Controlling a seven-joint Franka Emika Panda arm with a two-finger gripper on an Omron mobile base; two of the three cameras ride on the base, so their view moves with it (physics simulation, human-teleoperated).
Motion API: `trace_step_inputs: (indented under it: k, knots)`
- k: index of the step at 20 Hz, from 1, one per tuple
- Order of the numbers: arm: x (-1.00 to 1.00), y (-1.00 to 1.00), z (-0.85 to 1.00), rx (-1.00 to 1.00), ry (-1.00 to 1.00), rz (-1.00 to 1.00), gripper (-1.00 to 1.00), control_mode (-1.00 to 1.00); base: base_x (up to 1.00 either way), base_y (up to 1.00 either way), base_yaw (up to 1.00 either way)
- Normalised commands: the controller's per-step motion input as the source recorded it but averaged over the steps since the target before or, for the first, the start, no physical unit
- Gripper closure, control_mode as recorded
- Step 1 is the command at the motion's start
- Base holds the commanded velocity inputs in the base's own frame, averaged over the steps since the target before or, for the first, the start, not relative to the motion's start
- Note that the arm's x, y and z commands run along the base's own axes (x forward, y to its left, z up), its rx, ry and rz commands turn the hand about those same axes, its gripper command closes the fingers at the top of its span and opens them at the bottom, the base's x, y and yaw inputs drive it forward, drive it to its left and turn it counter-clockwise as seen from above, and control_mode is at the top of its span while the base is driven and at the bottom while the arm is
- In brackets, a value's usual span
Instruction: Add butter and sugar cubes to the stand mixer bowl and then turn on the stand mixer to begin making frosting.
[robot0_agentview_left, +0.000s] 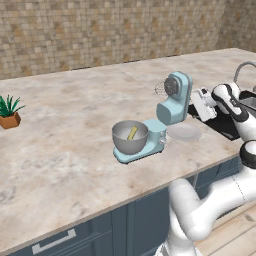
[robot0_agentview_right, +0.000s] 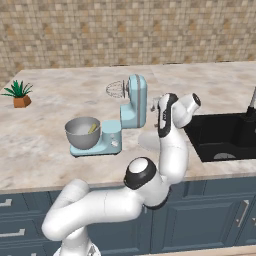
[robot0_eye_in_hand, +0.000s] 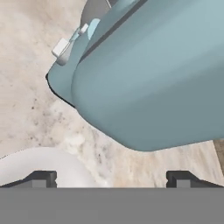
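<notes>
A rendered home kitchen. A marble-look counter (robot0_agentview_left: 60, 150) runs over dark blue cabinets (robot0_agentview_right: 210, 215) beneath a tan mosaic tile wall (robot0_agentview_left: 100, 30). A black sink (robot0_agentview_right: 220, 135), a pale blue stand mixer (robot0_agentview_left: 170, 107) and a small potted plant (robot0_agentview_left: 9, 114) sit on it.

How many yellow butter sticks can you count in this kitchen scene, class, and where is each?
1. A small thin yellow butter stick leans inside the round grey metal bowl on the pale blue stand mixer. Anything lower in the bowl could be hidden by its rim.
</notes>
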Motion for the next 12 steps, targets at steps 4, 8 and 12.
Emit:
trace_step_inputs:
  k: [4,8,12]
  knots:
    - [0.0,0.0,0.01,0.0,-0.07,0.09,-1.0,-1.0,0.0,0.0,0.0]
    - [0.0,0.01,0.0,0.0,-0.06,-0.02,-1.0,-1.0,0.0,0.0,0.0]
    - [0.0,0.03,0.0,0.0,-0.04,-0.1,-1.0,-1.0,0.0,0.0,0.0]
